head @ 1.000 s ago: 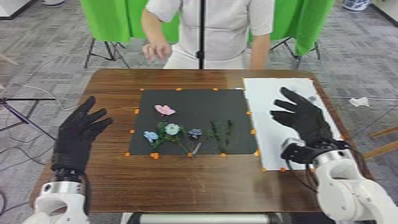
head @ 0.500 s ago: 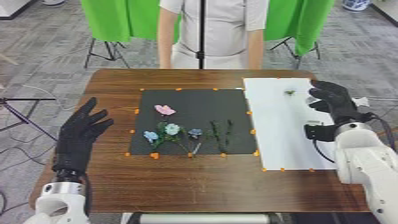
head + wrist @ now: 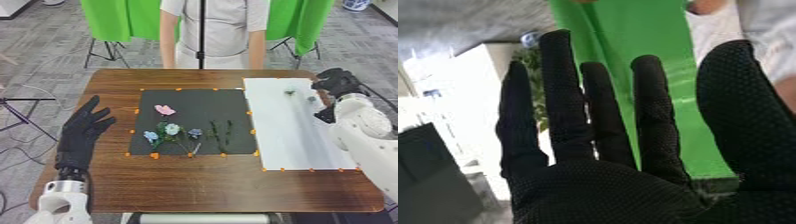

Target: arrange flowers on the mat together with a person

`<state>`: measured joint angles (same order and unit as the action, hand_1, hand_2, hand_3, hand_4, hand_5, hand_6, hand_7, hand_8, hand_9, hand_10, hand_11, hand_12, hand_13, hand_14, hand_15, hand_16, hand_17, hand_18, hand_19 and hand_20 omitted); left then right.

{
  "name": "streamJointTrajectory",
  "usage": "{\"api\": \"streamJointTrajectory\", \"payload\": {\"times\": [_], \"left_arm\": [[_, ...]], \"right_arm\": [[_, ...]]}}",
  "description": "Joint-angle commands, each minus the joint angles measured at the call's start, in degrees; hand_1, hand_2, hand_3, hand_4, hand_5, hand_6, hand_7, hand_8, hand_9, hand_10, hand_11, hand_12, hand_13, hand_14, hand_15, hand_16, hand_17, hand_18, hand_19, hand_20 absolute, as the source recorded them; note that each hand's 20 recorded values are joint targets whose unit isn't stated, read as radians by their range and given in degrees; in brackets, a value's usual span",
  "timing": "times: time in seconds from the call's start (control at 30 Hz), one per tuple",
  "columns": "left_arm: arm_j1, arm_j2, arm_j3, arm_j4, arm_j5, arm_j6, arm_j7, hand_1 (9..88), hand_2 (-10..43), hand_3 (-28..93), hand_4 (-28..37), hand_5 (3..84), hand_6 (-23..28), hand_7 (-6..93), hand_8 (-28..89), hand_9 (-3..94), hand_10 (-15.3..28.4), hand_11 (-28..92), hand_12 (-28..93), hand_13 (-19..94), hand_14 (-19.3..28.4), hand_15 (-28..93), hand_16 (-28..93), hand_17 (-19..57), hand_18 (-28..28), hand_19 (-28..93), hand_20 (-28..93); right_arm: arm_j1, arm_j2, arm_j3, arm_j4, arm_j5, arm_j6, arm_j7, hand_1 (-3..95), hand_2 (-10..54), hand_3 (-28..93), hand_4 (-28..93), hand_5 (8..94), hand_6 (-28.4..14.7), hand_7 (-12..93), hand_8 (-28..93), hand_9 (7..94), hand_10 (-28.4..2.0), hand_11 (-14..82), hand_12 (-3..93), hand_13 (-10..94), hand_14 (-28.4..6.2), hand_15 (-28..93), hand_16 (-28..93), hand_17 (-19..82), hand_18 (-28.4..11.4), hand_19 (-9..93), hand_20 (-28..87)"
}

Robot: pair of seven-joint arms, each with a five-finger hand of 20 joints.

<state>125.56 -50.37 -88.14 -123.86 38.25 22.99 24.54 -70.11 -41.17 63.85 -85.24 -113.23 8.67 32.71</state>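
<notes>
The right hand (image 3: 338, 81) is over the far end of the white sheet (image 3: 289, 135), with straight, spread fingers and nothing in it. A tiny flower (image 3: 312, 99) is near that hand, and another small flower (image 3: 290, 92) is a bit to its left. The left hand (image 3: 80, 137) is above the brown surface (image 3: 160, 187), open and empty. Between the hands is the black mat (image 3: 191, 100). On it, the pink flower (image 3: 164, 110), white flower (image 3: 172, 129) and two blue ones are nearer the left hand than the green stems (image 3: 228, 132).
</notes>
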Motion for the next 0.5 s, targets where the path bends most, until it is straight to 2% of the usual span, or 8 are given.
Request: {"api": "streamJointTrajectory", "payload": {"times": [0.03, 0.27, 0.5], "left_arm": [[-0.7, 0.59, 0.51, 0.31, -0.9, 0.47, 1.43, 24.7, 7.3, 78, -28.0, 36.7, 5.0, 11.3, -9, 37.0, 18.0, 24, 10, 29, 27.2, 53, -9, -6.7, 27.3, 53, 22], [-1.6, 0.89, 1.27, 0.63, -1.39, 0.31, 2.05, 24.8, 7.2, 78, -28.0, 36.7, 5.0, 11.3, -9, 37.0, 18.0, 24, 10, 29, 27.2, 53, -9, -6.7, 27.3, 53, 22], [-1.9, 0.86, 1.14, 0.72, -1.4, 0.11, 1.77, 24.8, 7.1, 78, -27.9, 36.7, 5.0, 11.3, -9, 37.0, 18.1, 24, 10, 29, 27.2, 53, -9, -6.7, 27.3, 53, 22]], "right_arm": [[6.3, -4.1, -1.7, 5.0, -8.3, -6.3, 1.3, 33.4, -5.6, 79, -27, 46.1, 5.6, 20, -14, 45.4, -12.2, 10.5, 14.3, 49, -12.3, 43, 12, 14, -27.3, 60, 21], [6.1, -6.1, -1.9, 6.7, -11.0, -9.0, 2.7, 35.8, -7.2, 79, -28, 47.5, 6.0, 21, -15, 47.8, -11.8, 11.6, 14.1, 51, -11.5, 42, 12, 15, -26.4, 60, 19], [4.3, -7.6, -0.3, 7.5, -10.3, -11.7, 4.7, 35.8, -7.2, 79, -28, 47.6, 6.1, 21, -15, 48.2, -11.8, 11.8, 14.0, 51, -11.4, 42, 12, 15, -26.2, 61, 19]]}}
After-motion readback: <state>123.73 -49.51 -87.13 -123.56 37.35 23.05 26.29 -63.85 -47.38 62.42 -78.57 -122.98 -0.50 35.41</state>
